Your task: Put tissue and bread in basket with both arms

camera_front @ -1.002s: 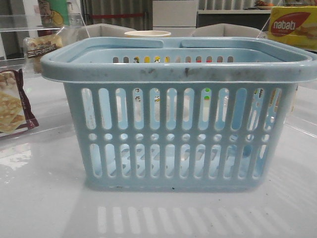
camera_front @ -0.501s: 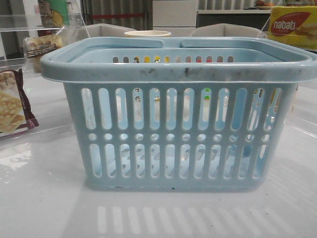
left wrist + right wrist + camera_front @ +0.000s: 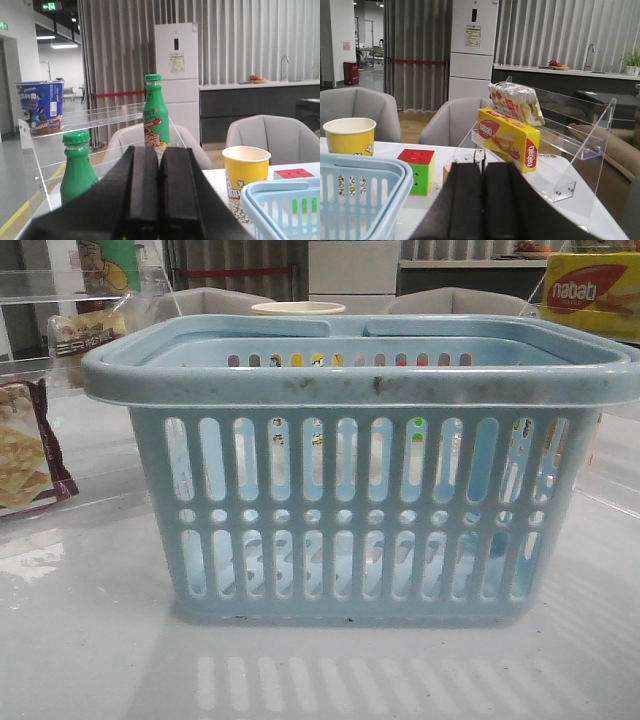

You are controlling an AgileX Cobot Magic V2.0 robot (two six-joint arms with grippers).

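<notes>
The light-blue basket (image 3: 360,510) stands in the middle of the table and fills the front view. Its rim also shows in the left wrist view (image 3: 280,192) and in the right wrist view (image 3: 365,172). The bread (image 3: 88,332), a clear packet with a dark brown band, lies on the clear shelf at the back left. A small pale tan thing stands just beyond my right gripper (image 3: 483,167), mostly hidden by it. My left gripper (image 3: 159,152) is left of the basket. Both grippers are shut and empty, and neither shows in the front view.
A maroon-edged cracker packet (image 3: 25,455) lies at the left. A yellow Nabati box (image 3: 507,137) and a pale snack packet (image 3: 516,102) sit on the right clear shelf. A popcorn cup (image 3: 245,177), a puzzle cube (image 3: 416,171) and green bottles (image 3: 77,172) stand behind the basket.
</notes>
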